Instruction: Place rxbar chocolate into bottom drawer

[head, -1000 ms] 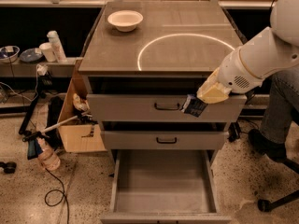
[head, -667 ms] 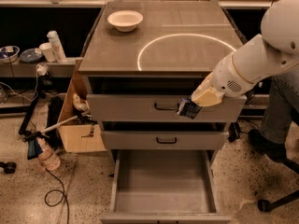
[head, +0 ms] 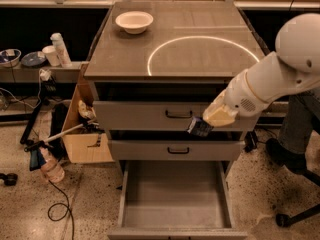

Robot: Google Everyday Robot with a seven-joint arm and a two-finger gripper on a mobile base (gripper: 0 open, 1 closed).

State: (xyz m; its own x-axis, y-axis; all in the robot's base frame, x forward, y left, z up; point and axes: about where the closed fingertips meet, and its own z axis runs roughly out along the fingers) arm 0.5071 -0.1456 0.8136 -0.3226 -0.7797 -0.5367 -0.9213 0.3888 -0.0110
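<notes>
1. Since a second ago my hand (head: pixel 202 125) has come down and a little to the left. It is now nearer the bottom drawer (head: pixel 175 196) than it was, though still well above it.
2. Done so far, as I judge it: the rxbar chocolate (head: pixel 198 129) is picked up and in transit, and the bottom drawer stands pulled out with its grey floor bare.
3. Left to do: bring the packet down past the middle drawer (head: pixel 145 150), get it inside the bottom drawer's walls, then release it.
4. The hand is clamped on the packet, whose dark wrapper pokes out below the cream-coloured tip toward the left.
5. The packet hangs in the air above the right half of the bottom drawer, level with the lower edge of the top drawer (head: pixel 140 115). I cannot tell whether it brushes that drawer's front.
6. The arm reaches in from up and to the right of the bottom drawer. Its white forearm slants down to the left with the wrist as its lowest part, and the bulky upper joint sits high to the right.
7. A white bowl (head: pixel 134 21) sits on the desk (head: pixel 200 54), far above and behind the bottom drawer, and plays no part.
</notes>
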